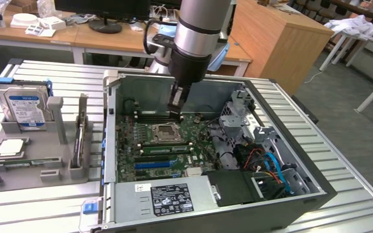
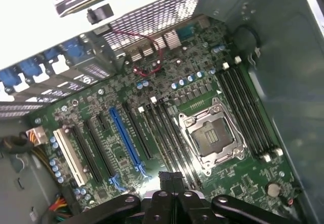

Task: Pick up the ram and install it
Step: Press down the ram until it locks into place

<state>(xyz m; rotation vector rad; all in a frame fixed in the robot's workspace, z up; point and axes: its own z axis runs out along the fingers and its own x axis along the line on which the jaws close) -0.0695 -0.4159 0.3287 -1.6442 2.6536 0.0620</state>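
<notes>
Item: open computer case (image 1: 303, 191) on slatted metal surface (image 1: 50, 73).
Tool (image 1: 177, 110): clenched, nothing seen between its fingers; it hangs inside the case at 12 o'clock of the CPU socket (image 1: 167, 130) in the exterior view. In the wrist view the tool (image 2: 169, 176) sits over the black memory slots (image 2: 167, 128).
Ram (image 1: 165, 149): green stick lying along the slots at 6 o'clock of the socket, apart from the tool.
Hard drive (image 1: 25, 109): upright in grey holder, 9 o'clock of the case.
</notes>
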